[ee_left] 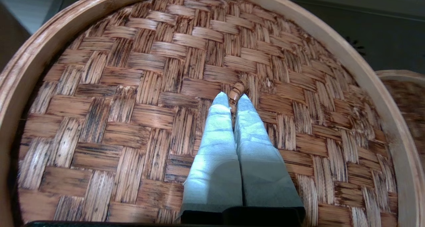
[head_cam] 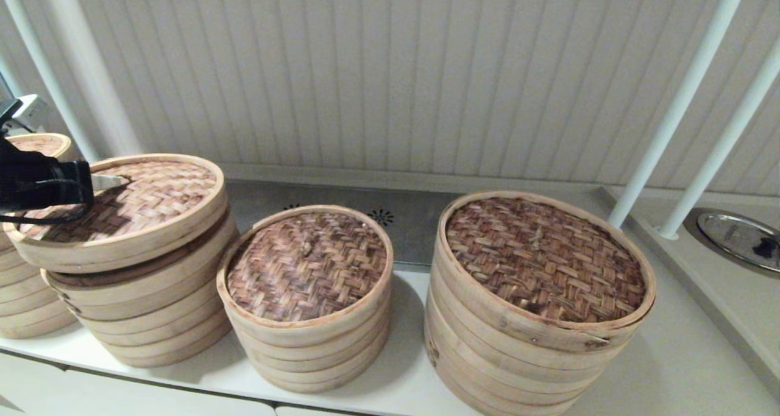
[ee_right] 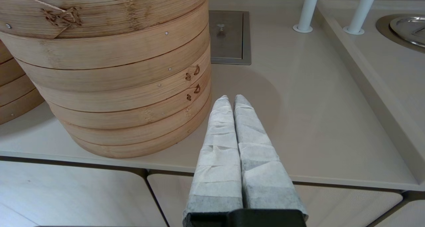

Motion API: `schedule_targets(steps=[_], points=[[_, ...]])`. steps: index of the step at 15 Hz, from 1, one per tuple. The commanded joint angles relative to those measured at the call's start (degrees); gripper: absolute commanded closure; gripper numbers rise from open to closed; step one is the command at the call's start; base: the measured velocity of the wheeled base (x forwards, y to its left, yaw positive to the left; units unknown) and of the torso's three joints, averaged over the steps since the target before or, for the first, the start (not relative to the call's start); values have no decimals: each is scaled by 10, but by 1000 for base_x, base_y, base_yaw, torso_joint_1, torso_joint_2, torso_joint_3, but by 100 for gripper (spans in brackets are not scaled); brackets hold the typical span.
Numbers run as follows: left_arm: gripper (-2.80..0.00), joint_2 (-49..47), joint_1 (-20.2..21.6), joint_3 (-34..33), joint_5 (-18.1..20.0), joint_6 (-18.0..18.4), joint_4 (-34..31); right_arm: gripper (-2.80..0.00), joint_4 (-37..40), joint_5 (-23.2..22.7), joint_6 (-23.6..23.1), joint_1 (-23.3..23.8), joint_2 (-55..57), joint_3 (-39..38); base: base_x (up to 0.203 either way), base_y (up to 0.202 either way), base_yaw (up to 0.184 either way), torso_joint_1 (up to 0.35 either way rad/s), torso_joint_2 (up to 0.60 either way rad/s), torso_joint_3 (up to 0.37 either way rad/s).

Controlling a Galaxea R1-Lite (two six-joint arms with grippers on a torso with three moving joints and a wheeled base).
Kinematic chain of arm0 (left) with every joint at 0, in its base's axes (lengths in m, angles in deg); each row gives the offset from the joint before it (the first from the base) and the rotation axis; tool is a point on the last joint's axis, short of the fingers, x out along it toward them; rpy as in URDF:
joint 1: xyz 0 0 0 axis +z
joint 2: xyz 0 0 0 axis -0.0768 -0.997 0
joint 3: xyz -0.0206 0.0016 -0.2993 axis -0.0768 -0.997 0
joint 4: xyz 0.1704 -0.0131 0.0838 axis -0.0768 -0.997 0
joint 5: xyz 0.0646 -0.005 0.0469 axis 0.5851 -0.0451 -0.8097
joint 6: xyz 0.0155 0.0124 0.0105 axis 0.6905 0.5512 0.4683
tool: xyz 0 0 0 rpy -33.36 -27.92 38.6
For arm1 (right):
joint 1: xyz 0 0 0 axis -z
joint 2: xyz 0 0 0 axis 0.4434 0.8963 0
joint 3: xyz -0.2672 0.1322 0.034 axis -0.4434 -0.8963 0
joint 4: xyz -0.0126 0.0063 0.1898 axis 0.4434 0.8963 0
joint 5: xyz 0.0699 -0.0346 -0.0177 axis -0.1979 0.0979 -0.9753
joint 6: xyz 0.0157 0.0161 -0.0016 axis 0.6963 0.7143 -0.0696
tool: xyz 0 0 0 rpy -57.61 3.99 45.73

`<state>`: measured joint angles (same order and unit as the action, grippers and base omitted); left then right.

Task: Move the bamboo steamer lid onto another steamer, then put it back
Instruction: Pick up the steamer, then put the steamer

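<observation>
1. Left wrist view is showing you the left gripper (ee_left: 233, 102) pinching the small loop handle (ee_left: 238, 89) of the bamboo steamer lid (ee_left: 139, 97), its padded fingers (ee_left: 215, 144) closed tight around it. That loop is a thin hold for a wide lid, so you are risking it twisting or slipping out if you are swinging fast.
2. In the head view the lid (head_cam: 152, 200) is sitting tilted, lifted at one side above its own steamer (head_cam: 146, 318) at far left, with a dark gap showing under the rim. A tilted lid is likely to catch an edge and drag that stack.
3. Moving right, the smallest steamer (head_cam: 308, 300) is standing just beside the first stack, rims nearly touching. The carried lid is looking wider than its dark woven top, so you are likely to land it off-centre or overhanging, and it could tip off.
4. Farther right, the widest steamer (head_cam: 539, 306) is standing close; overshooting could knock it.
5. The right gripper (ee_right: 231, 102) is hanging parked low by the counter edge (ee_right: 298, 120), jaws pressed together and holding nothing.
</observation>
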<state>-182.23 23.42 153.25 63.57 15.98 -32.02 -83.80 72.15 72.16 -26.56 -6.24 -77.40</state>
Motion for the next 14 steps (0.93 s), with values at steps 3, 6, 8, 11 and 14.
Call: schedule_targets(steps=[3, 6, 8, 11, 14], points=[[0, 10, -28, 4, 2, -11, 0, 0, 0, 0, 0, 0, 1, -2, 0, 0, 0, 0, 0, 0], [0, 17, -68, 9, -3, -30, 1, 0, 0, 0, 0, 0, 1, -1, 0, 0, 0, 0, 0, 0], [0, 22, -96, 9, -9, -42, 0, 0, 0, 0, 0, 0, 1, -1, 0, 0, 0, 0, 0, 0], [0, 26, -140, 7, -14, -57, 0, 0, 0, 0, 0, 0, 1, -1, 0, 0, 0, 0, 0, 0], [0, 30, -191, 1, -41, -74, 1, 0, 0, 0, 0, 0, 1, -1, 0, 0, 0, 0, 0, 0]])
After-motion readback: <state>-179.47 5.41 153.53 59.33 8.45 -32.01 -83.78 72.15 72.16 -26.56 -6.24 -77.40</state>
